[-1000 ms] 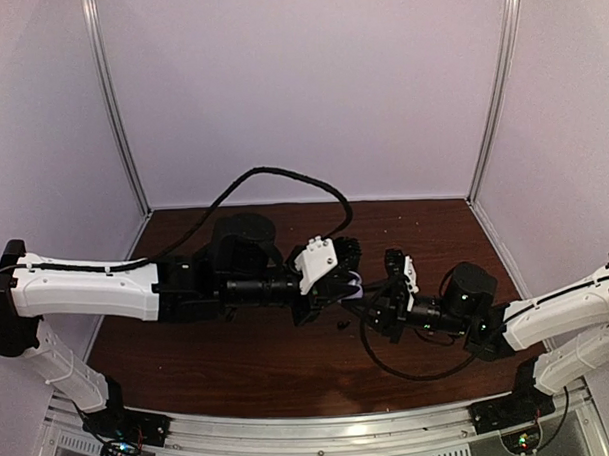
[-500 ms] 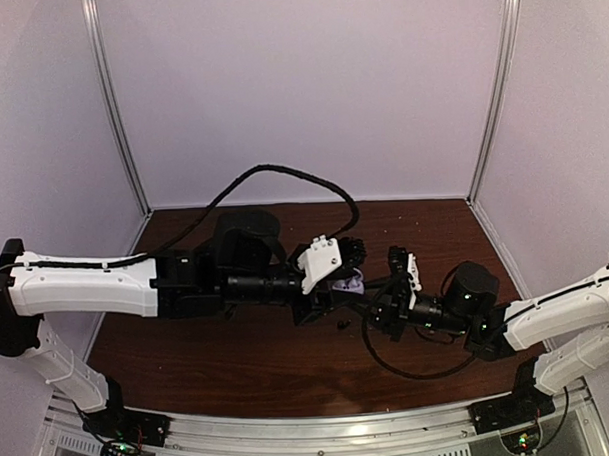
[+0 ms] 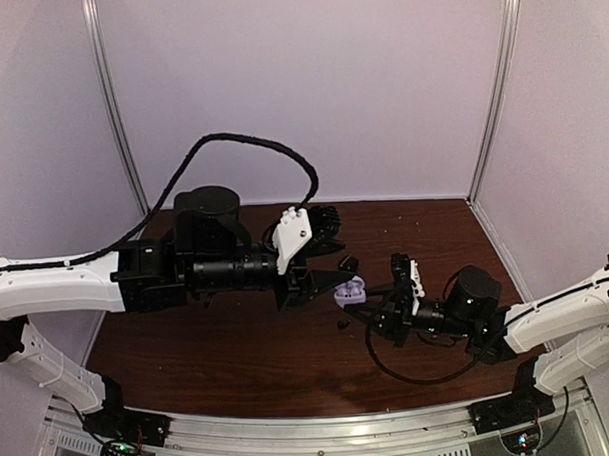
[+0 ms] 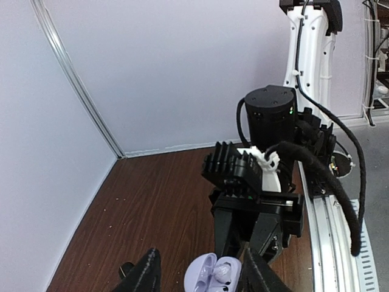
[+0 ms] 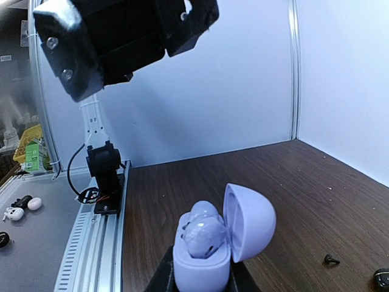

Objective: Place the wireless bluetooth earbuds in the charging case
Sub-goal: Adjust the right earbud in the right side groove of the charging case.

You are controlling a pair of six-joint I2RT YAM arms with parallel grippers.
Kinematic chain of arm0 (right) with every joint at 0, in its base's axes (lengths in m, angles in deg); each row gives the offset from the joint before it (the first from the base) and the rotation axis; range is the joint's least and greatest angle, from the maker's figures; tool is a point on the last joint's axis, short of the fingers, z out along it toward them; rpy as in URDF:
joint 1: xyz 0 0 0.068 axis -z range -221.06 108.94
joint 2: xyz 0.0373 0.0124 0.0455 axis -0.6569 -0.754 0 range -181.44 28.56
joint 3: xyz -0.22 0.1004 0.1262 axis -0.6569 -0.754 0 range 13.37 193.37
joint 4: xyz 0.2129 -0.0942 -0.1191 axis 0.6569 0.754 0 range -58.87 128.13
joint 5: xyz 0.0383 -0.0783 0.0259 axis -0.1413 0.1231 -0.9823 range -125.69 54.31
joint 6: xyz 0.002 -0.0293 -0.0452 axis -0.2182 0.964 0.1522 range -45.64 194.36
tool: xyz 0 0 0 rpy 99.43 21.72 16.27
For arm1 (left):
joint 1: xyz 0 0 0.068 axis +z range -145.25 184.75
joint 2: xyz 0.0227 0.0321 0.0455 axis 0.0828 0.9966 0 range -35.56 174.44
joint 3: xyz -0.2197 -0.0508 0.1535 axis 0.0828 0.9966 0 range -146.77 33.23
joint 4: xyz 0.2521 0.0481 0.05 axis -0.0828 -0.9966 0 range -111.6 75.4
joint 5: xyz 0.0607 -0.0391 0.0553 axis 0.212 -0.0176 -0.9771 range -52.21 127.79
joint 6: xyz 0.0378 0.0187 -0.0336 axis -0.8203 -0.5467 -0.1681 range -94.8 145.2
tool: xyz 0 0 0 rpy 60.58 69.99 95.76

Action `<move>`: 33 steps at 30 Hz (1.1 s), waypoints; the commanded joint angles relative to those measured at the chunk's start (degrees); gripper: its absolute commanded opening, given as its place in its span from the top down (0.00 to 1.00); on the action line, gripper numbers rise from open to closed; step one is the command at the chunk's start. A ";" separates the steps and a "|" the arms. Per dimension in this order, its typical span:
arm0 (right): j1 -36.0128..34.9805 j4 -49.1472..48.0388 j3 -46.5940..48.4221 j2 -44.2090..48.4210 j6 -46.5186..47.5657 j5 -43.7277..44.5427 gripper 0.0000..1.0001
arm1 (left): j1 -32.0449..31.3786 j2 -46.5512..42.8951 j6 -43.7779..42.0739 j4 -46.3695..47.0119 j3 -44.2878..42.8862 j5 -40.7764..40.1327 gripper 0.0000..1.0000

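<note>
Left gripper (image 3: pixel 336 263) is backing off leftward since before, jaws parting, empty. Right gripper (image 3: pixel 375 308) is pinching the open charging case (image 5: pixel 203 261), pale earbuds (image 5: pixel 203 234) sitting inside. I'm guessing the lid (image 5: pixel 252 220) is needing closing next.

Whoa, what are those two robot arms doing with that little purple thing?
They're putting earbuds away. The right gripper is pinching a lavender charging case from both sides, keeping it upright with its lid flipped open. At least one pale earbud sits inside. The left gripper hovers just above the case, fingers apart and holding nothing. A tiny black piece lies on the wooden table, too small to tell what it is.
</note>
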 commanded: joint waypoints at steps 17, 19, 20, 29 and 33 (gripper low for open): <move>-0.25 3.01 0.05 7.61 0.83 -12.55 0.94 | 3.09 -8.47 8.94 4.77 9.71 7.38 0.60; -0.25 3.42 0.01 7.70 0.92 -12.36 0.94 | 2.96 -7.91 7.82 4.47 9.14 9.39 0.63; -0.32 3.73 0.01 7.69 1.08 -12.14 0.94 | 2.77 -7.50 6.76 4.25 8.82 10.33 0.64; -0.49 6.70 0.45 7.52 1.84 -10.62 0.95 | -2.68 -2.42 -1.23 -0.23 4.08 9.58 0.80; -0.60 7.08 0.48 7.69 1.97 -10.77 0.95 | -2.78 -0.66 -2.34 -1.78 2.69 9.78 0.84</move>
